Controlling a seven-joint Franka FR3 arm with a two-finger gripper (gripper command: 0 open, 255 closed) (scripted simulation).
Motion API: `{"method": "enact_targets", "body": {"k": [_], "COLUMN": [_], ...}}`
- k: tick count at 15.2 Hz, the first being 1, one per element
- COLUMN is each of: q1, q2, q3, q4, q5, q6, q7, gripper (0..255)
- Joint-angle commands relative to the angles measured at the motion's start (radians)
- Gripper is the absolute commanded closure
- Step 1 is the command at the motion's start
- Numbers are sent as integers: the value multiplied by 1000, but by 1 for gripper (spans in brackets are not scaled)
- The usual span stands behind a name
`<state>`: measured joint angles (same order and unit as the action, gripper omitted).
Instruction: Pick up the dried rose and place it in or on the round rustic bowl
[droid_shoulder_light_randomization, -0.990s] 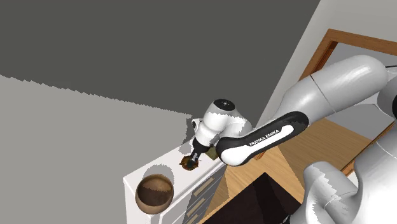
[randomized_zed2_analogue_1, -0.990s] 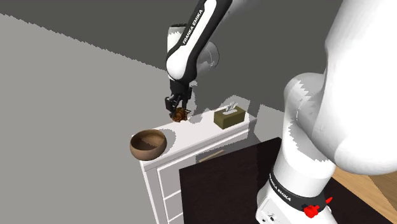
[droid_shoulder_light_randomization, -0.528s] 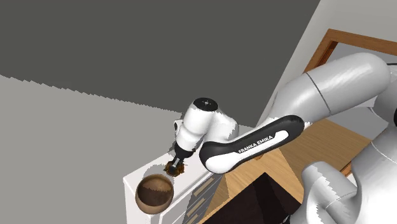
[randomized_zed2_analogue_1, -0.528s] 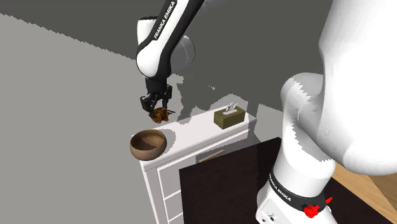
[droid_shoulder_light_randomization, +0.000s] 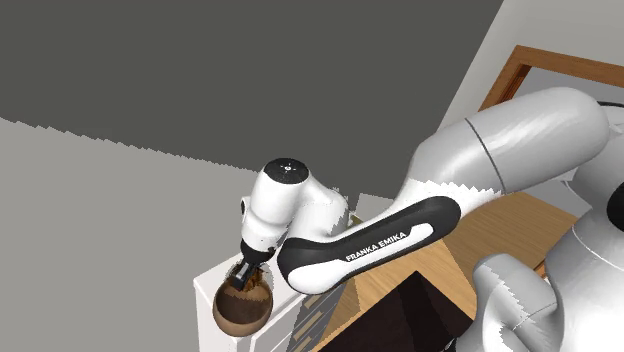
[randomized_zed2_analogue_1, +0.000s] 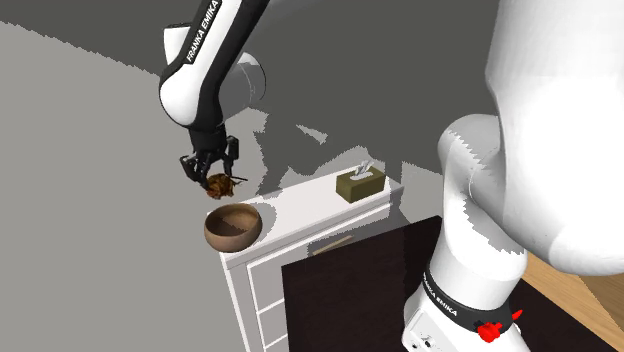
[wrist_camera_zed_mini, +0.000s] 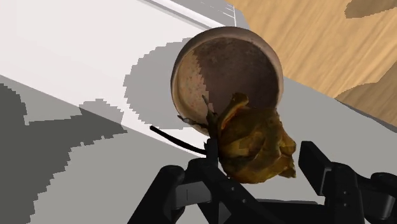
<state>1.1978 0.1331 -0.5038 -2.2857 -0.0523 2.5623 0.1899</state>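
A dried rose (randomized_zed2_analogue_1: 220, 184), brown and golden with a thin dark stem, hangs in the air clasped by my black gripper (randomized_zed2_analogue_1: 207, 170). The round brown bowl (randomized_zed2_analogue_1: 233, 226) stands on the corner of a white dresser (randomized_zed2_analogue_1: 300, 225), just below the rose. In the shoulder view the gripper (droid_shoulder_light_randomization: 246, 274) and the rose (droid_shoulder_light_randomization: 257, 287) sit right over the bowl (droid_shoulder_light_randomization: 240, 312). The wrist view has the rose (wrist_camera_zed_mini: 254, 143) between the two fingers of the gripper (wrist_camera_zed_mini: 257, 175), with the bowl (wrist_camera_zed_mini: 226, 67) beneath it and its hollow open.
An olive tissue box (randomized_zed2_analogue_1: 360, 184) stands on the dresser top toward the second exterior view's right. The dresser's drawer fronts (randomized_zed2_analogue_1: 275, 290) face the dark stand (randomized_zed2_analogue_1: 350, 300). Wooden floor (wrist_camera_zed_mini: 318, 38) lies beyond the dresser edge. A grey wall (droid_shoulder_light_randomization: 120, 200) backs the dresser.
The arm has swung along the dresser top toward the bowl, carrying the rose in its shut fingers from mid-dresser to a spot over the bowl.
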Motion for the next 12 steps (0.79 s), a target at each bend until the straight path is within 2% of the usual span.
{"method": "enact_targets", "body": {"k": [1,12], "q1": [-1,-38], "q2": [21,152], "q3": [5,52], "q4": [-2,-19], "q5": [15,115], "q6": [21,158], "q7": [-5,-65], "gripper": [255,255]}}
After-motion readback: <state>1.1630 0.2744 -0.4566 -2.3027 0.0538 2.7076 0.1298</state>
